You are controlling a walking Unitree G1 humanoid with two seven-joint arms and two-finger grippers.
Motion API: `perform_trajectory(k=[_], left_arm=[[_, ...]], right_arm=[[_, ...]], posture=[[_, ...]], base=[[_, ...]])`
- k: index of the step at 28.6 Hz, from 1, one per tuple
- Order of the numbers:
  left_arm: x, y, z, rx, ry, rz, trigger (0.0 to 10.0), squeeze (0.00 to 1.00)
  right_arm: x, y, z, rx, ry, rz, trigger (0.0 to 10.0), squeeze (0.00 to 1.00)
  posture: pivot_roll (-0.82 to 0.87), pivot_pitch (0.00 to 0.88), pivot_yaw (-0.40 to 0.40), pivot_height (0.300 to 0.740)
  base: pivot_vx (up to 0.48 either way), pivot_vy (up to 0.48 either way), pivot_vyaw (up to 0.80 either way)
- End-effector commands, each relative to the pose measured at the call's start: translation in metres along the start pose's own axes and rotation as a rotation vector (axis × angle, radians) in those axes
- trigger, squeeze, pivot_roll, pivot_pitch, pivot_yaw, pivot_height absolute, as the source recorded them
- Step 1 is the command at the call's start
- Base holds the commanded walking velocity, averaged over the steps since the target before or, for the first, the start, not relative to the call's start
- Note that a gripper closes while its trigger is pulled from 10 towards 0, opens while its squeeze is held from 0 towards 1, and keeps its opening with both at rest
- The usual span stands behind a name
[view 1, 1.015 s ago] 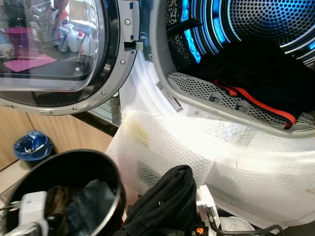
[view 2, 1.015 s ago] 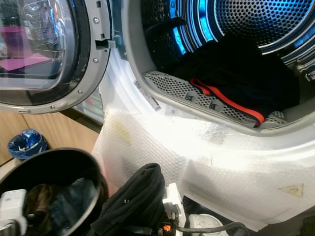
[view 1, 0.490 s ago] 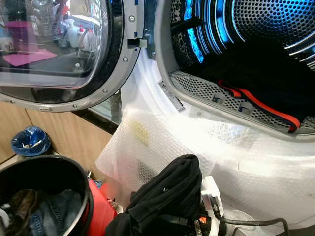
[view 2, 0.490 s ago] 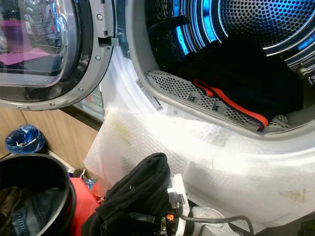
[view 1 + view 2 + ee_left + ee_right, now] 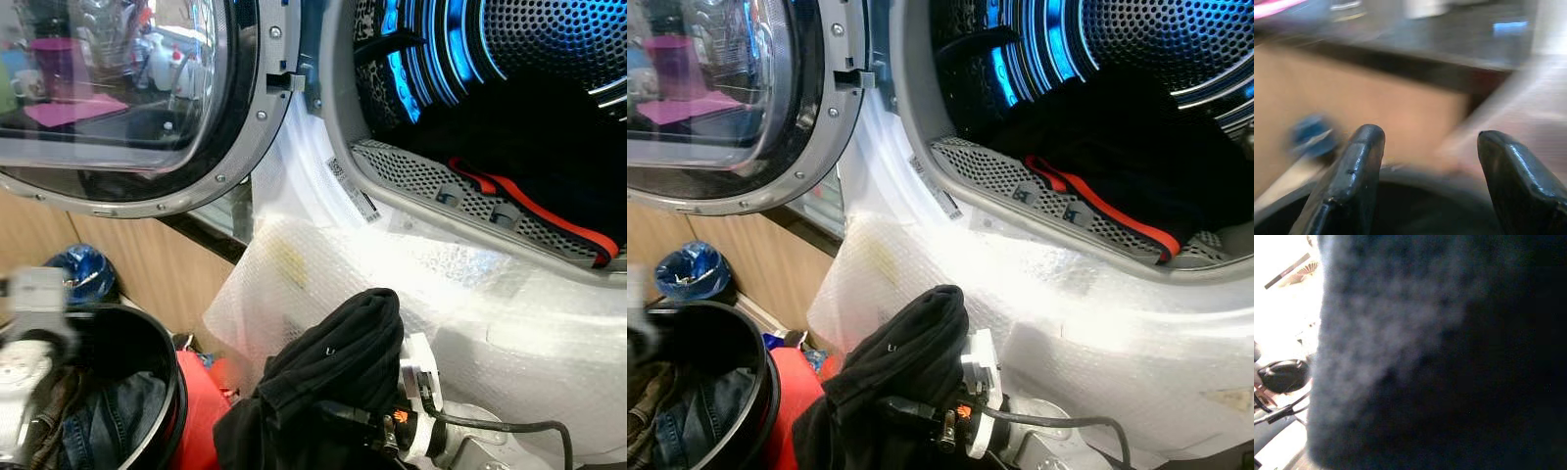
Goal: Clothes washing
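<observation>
Garment (image 5: 333,372) drapes over right gripper (image 5: 377,431), hiding its fingers.

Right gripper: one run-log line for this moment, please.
right gripper: carrying black garment | washer door: open | drum: dark clothes inside | left gripper: fingers open above bucket

Wooden cabinet fronts (image 5: 59,245), dark countertop (image 5: 1449,44)

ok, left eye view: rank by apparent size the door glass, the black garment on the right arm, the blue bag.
1. Door glass, though cropped by the frame.
2. Black garment, inflated by nearness to the camera.
3. Blue bag, smallest, blurred and farther off.
</observation>
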State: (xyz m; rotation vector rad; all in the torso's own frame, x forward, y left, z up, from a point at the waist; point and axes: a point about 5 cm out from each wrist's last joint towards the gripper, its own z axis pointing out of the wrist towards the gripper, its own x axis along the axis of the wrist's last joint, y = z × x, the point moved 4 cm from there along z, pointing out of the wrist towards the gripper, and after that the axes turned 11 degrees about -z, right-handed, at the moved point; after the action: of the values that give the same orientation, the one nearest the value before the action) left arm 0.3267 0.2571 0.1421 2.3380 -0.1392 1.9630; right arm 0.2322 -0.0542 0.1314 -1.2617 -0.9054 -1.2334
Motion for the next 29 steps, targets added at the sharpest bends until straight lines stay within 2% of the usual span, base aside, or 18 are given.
perform_trajectory(k=[1, 3, 6, 8, 9, 10, 11, 13, 14, 16, 18, 20, 22, 23, 24, 25, 26, 29], left_arm=[[-0.001, 0.019, -0.001, -0.113, -0.022, 0.012, 10.0, 0.00], [-0.004, 0.018, -0.001, -0.103, -0.027, 0.013, 10.0, 0.00], [-0.006, 0.017, -0.001, -0.095, -0.032, 0.015, 10.0, 0.00], [-0.014, 0.016, -0.003, -0.071, -0.035, 0.017, 10.0, 0.00], [-0.014, 0.016, -0.003, -0.071, -0.035, 0.017, 10.0, 0.00], [-0.022, 0.018, -0.004, -0.060, -0.048, 0.017, 10.0, 0.00], [-0.024, 0.019, -0.004, -0.062, -0.053, 0.020, 10.0, 0.00], [-0.028, 0.022, -0.004, -0.070, -0.063, 0.017, 10.0, 0.00], [-0.030, 0.026, -0.005, -0.090, -0.074, 0.009, 10.0, 0.00], [-0.032, 0.029, -0.006, -0.110, -0.085, 0.007, 10.0, 0.00], [-0.035, 0.034, -0.006, -0.119, -0.092, -0.005, 10.0, 0.00], [-0.036, 0.035, -0.006, -0.122, -0.093, -0.006, 10.0, 0.00], [-0.041, 0.041, -0.006, -0.129, -0.100, -0.017, 10.0, 0.00], [-0.041, 0.041, -0.006, -0.129, -0.100, -0.017, 10.0, 0.00], [-0.045, 0.051, -0.007, -0.142, -0.102, -0.040, 10.0, 0.00], [-0.045, 0.051, -0.007, -0.142, -0.102, -0.040, 10.0, 0.00], [-0.046, 0.056, -0.007, -0.151, -0.103, -0.050, 10.0, 0.00], [-0.049, 0.064, -0.008, -0.161, -0.107, -0.055, 10.0, 0.00]], right_arm=[[0.044, 0.002, 0.002, 0.010, 0.144, -0.070, 0.0, 0.00], [0.075, -0.004, 0.005, 0.056, 0.255, -0.097, 0.0, 0.00], [0.086, -0.007, 0.006, 0.081, 0.289, -0.107, 0.0, 0.00], [0.117, -0.026, 0.004, 0.204, 0.395, -0.115, 0.0, 0.00], [0.117, -0.026, 0.004, 0.204, 0.395, -0.115, 0.0, 0.00], [0.141, -0.047, -0.001, 0.337, 0.479, -0.105, 0.0, 0.00], [0.146, -0.052, -0.001, 0.368, 0.496, -0.099, 0.0, 0.00], [0.160, -0.058, -0.003, 0.416, 0.549, -0.075, 0.0, 0.00], [0.180, -0.059, -0.007, 0.455, 0.618, -0.063, 0.0, 0.00], [0.193, -0.059, -0.009, 0.473, 0.658, -0.062, 0.0, 0.00], [0.225, -0.049, -0.006, 0.437, 0.707, -0.128, 0.0, 0.00], [0.235, -0.046, -0.005, 0.425, 0.716, -0.143, 0.0, 0.00], [0.276, -0.022, 0.001, 0.314, 0.796, -0.240, 0.0, 0.00], [0.276, -0.022, 0.001, 0.314, 0.796, -0.240, 0.0, 0.00], [0.313, 0.004, 0.005, 0.179, 0.880, -0.311, 0.0, 0.00], [0.313, 0.004, 0.005, 0.179, 0.880, -0.311, 0.0, 0.00], [0.328, 0.016, 0.005, 0.107, 0.912, -0.340, 0.0, 0.00], [0.354, 0.039, 0.000, -0.040, 0.972, -0.341, 0.0, 0.00]], posture=[[0.14, 0.047, -0.086, 0.740], [0.14, 0.042, -0.083, 0.740], [0.14, 0.042, -0.083, 0.740], [0.14, 0.036, -0.086, 0.740], [0.14, 0.036, -0.086, 0.740], [0.13, 0.035, -0.089, 0.740], [0.13, 0.035, -0.089, 0.740], [0.13, 0.036, -0.092, 0.740], [0.13, 0.038, -0.096, 0.740], [0.13, 0.038, -0.096, 0.740], [0.13, 0.037, -0.099, 0.740], [0.13, 0.037, -0.099, 0.740], [0.14, 0.029, -0.097, 0.740], [0.14, 0.029, -0.097, 0.740], [0.14, 0.022, -0.098, 0.740], [0.14, 0.022, -0.098, 0.740], [0.14, 0.021, -0.098, 0.740], [0.16, 0.021, -0.105, 0.740]], base=[[0.000, 0.000, 0.00], [0.000, 0.000, 0.00], [0.000, 0.000, 0.00], [0.000, 0.000, 0.00], [0.000, 0.000, 0.00], [0.000, 0.000, 0.00], [0.000, 0.000, 0.00], [0.000, 0.000, 0.00], [0.000, 0.000, 0.00], [0.000, 0.000, 0.00], [0.000, 0.000, 0.00], [0.000, 0.000, 0.00], [0.000, 0.000, 0.00], [0.000, 0.000, 0.00], [0.000, 0.000, 0.00], [0.000, 0.000, 0.00], [0.000, 0.000, 0.00], [0.000, 0.000, 0.00]])
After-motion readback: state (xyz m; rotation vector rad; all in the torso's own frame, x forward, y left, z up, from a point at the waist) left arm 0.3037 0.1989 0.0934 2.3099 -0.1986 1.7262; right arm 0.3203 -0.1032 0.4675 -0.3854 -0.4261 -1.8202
